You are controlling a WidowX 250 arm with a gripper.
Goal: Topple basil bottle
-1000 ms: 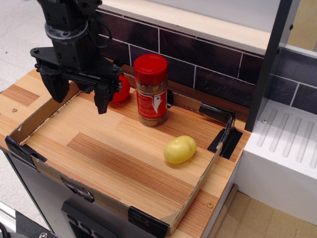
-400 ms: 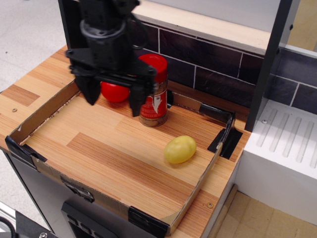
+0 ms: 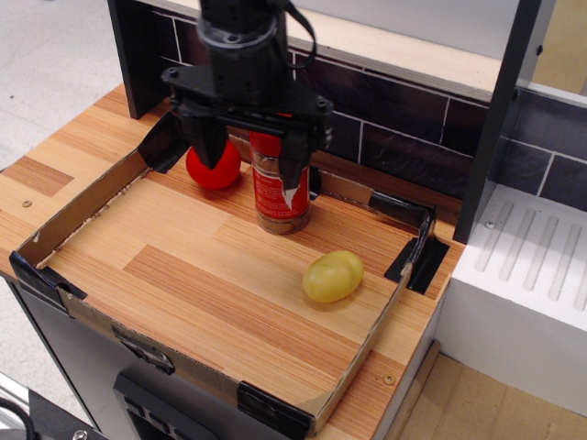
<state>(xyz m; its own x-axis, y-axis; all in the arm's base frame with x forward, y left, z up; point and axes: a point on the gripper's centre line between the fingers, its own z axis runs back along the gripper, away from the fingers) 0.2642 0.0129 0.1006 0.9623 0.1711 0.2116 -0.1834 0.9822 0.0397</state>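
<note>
The basil bottle [image 3: 272,203] stands upright at the back of the cardboard tray [image 3: 84,198]. It is a clear jar with brownish contents and a red label. Its red cap is mostly hidden behind my gripper. My gripper [image 3: 249,158] is open and empty, and hangs in front of the bottle's top. Its left finger [image 3: 207,147] is over the red tomato's upper edge. Its right finger [image 3: 293,172] overlaps the bottle's upper right side. I cannot tell if a finger touches the bottle.
A round red tomato [image 3: 213,169] lies just left of the bottle. A yellow oval fruit [image 3: 332,276] lies in the tray's right part. A dark tiled wall [image 3: 394,101] runs behind, a black post [image 3: 493,119] and a white rack [image 3: 527,275] stand at right.
My gripper has moved right and toward the back, from left of the tomato to in front of the bottle's cap. It stayed open. The bottle, tomato and yellow fruit have not moved.
</note>
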